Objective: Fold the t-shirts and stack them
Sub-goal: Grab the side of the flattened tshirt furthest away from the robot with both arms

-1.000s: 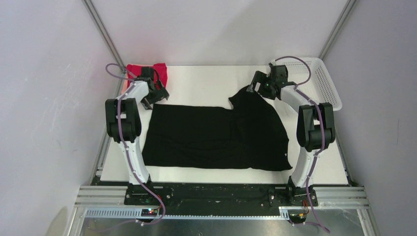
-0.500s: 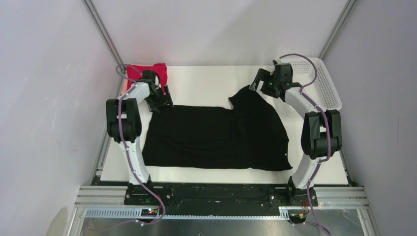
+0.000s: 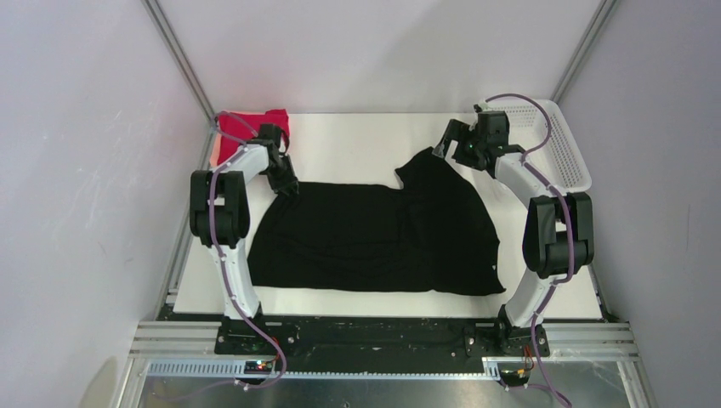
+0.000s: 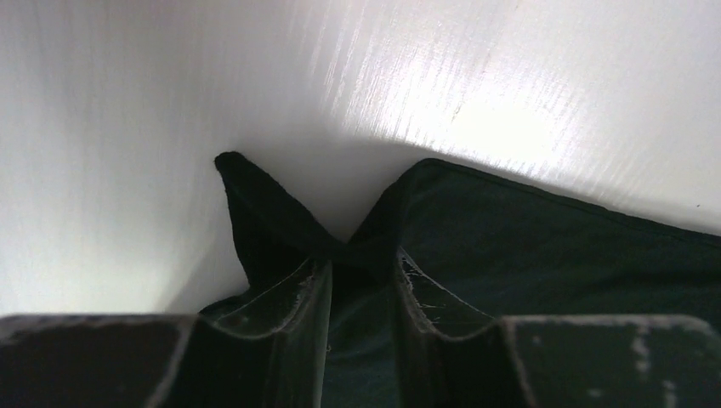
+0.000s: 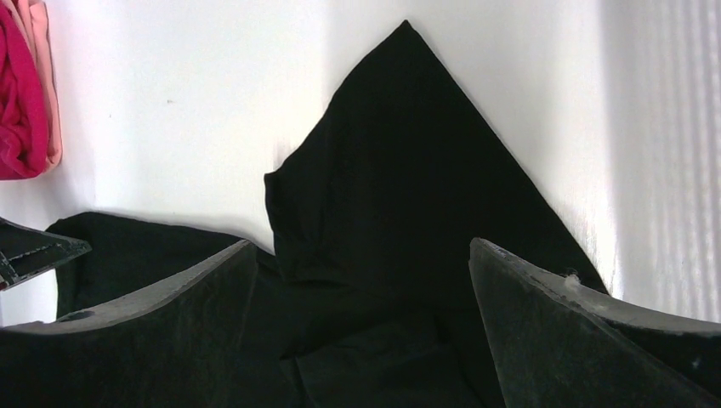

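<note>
Cloth fills the narrow gap between the fingers of the left gripper (image 4: 361,259). They are drawn in on a bunched corner of the black t-shirt (image 3: 374,238), pinching it, and the fabric puckers into a small peak just ahead of the fingertips. Past that peak the shirt's hemmed edge runs off to the right in the wrist view. Beyond the edge lies the bare white table (image 3: 357,140), open ahead of the hand and on its other side. Behind this hand's wrist, in the far left corner, sits the red t-shirt (image 3: 255,123), folded in a stack and apart from the black one.

The right gripper (image 3: 446,143) hangs with its fingers spread wide, holding nothing, above the black shirt's far right corner. Ahead of those fingers the cloth narrows to a point, with a folded-over flap edge on one side. Bare table lies ahead of the point and on both sides of it. A white mesh basket (image 3: 565,149) stands near this hand's outer side, in the table's far right corner.

Back toward the arms' bases the rest of the black shirt lies spread flat. Its near edge runs straight, short of the table's near edge.
</note>
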Available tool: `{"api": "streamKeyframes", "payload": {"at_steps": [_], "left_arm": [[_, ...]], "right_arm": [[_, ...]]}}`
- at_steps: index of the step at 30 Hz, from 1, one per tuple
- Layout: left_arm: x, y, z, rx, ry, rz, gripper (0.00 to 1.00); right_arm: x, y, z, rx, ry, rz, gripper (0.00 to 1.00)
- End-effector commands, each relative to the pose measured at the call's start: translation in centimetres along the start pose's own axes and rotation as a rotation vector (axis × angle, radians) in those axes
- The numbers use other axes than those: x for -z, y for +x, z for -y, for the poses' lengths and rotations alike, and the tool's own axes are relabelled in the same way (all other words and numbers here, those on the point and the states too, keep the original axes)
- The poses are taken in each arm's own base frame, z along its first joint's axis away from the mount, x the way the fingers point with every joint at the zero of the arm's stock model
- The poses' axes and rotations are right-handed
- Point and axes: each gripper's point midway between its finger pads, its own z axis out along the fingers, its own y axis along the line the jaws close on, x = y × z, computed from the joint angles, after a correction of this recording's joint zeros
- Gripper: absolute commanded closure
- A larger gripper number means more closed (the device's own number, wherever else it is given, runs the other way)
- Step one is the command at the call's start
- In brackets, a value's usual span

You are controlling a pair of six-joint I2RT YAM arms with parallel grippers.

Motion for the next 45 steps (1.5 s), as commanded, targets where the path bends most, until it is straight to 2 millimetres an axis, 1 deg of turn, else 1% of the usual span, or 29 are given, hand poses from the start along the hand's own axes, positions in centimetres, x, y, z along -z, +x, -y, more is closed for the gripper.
{"api": "streamKeyframes", "payload": {"at_steps": [1,2,5,6,11,16,17,18,19,20,21,22,23,24,27,28,31,32,33,35,37,38,39,40,41,42,43,44,45], "left_arm": [[1.2,-1.2,0.2,0.035,-0.015,0.040,0.69],[1.3,-1.4,0.2,0.035,-0.015,0.044,0.69],[1.4,-1.9,0.2,0.037,-0.026,0.058,0.82],[1.4,-2.1,0.0,0.041,-0.036,0.065,0.83],[1.8,-3.1,-1.6,0.035,-0.137,0.093,0.84],[1.5,-3.4,-0.9,0.002,-0.099,0.077,0.90],[1.5,-3.3,-0.7,-0.002,-0.093,0.074,0.90],[1.5,-3.3,-0.6,-0.005,-0.089,0.074,0.90],[1.6,-3.3,-0.6,-0.008,-0.085,0.073,0.90],[1.6,-3.4,-0.5,-0.009,-0.083,0.074,0.89],[1.6,-3.4,-0.5,-0.011,-0.079,0.075,0.89],[1.7,-3.4,-0.5,-0.009,-0.079,0.075,0.88],[1.6,-3.3,-0.4,-0.008,-0.077,0.073,0.88],[1.7,-3.3,-0.3,-0.006,-0.074,0.072,0.88],[1.6,-3.3,-0.4,-0.003,-0.076,0.071,0.88],[1.6,-3.2,-0.4,-0.003,-0.077,0.070,0.88],[1.6,-3.3,-0.5,-0.001,-0.081,0.071,0.87],[1.6,-3.2,-0.5,-0.001,-0.080,0.070,0.87],[1.5,-3.2,-0.4,-0.001,-0.079,0.069,0.87],[1.5,-3.2,-0.5,-0.002,-0.081,0.070,0.87],[1.6,-3.3,-0.4,-0.001,-0.082,0.073,0.87],[1.6,-3.3,-0.5,0.000,-0.084,0.074,0.87],[1.7,-3.4,-0.5,0.002,-0.084,0.077,0.87],[1.8,-3.3,-0.5,0.002,-0.085,0.077,0.87],[1.9,-3.4,-0.5,0.003,-0.084,0.080,0.87],[1.9,-3.4,-0.6,0.003,-0.087,0.082,0.87],[2.0,-3.5,-0.5,0.001,-0.087,0.084,0.87],[2.0,-3.5,-0.5,0.001,-0.086,0.085,0.87],[2.1,-3.5,-0.4,0.002,-0.084,0.088,0.87]], "right_arm": [[-0.2,-1.3,-0.8,0.064,-0.028,0.055,0.01],[-0.4,-1.2,-0.6,0.070,-0.015,0.058,0.01],[-0.9,-1.7,-0.4,0.105,0.007,0.075,0.01],[-1.1,-1.8,-0.4,0.117,0.013,0.078,0.01],[-3.0,-1.7,-0.8,0.197,0.035,0.052,0.01],[-6.1,-2.2,-1.1,0.217,0.055,0.020,0.00],[-7.2,-1.6,-0.6,0.210,0.066,-0.004,0.01],[-7.4,-2.5,-1.0,0.206,0.069,0.007,0.01],[-8.4,-1.9,-0.2,0.202,0.092,-0.013,0.01],[-8.6,-2.8,-0.6,0.201,0.097,-0.006,0.01],[-9.7,-2.0,0.3,0.199,0.123,-0.035,0.01],[-9.9,-2.7,0.0,0.206,0.130,-0.036,0.01],[-10.7,-2.9,-0.1,0.220,0.138,-0.037,0.01],[-11.2,-2.0,-0.1,0.230,0.145,-0.065,0.02],[-13.2,-1.1,0.1,0.273,0.177,-0.109,0.03],[-13.3,-0.3,0.1,0.286,0.191,-0.141,0.03],[-14.8,0.5,0.6,0.314,0.237,-0.186,0.04],[-15.5,1.5,0.9,0.320,0.248,-0.210,0.05],[-15.3,1.2,0.7,0.326,0.252,-0.213,0.06],[-15.5,1.6,0.8,0.336,0.263,-0.226,0.09],[-15.3,2.0,0.8,0.342,0.270,-0.236,0.16],[-15.0,2.0,0.6,0.345,0.268,-0.233,0.23],[-15.0,2.6,0.8,0.345,0.272,-0.247,0.27],[-14.7,2.8,0.9,0.344,0.277,-0.252,0.37],[-14.6,3.0,1.0,0.340,0.284,-0.256,0.42],[-14.2,3.2,1.2,0.336,0.296,-0.259,0.52],[-14.1,3.1,1.1,0.335,0.297,-0.255,0.57],[-13.8,2.8,1.1,0.337,0.300,-0.247,0.68],[-13.8,2.4,0.8,0.340,0.294,-0.228,0.75]]}}
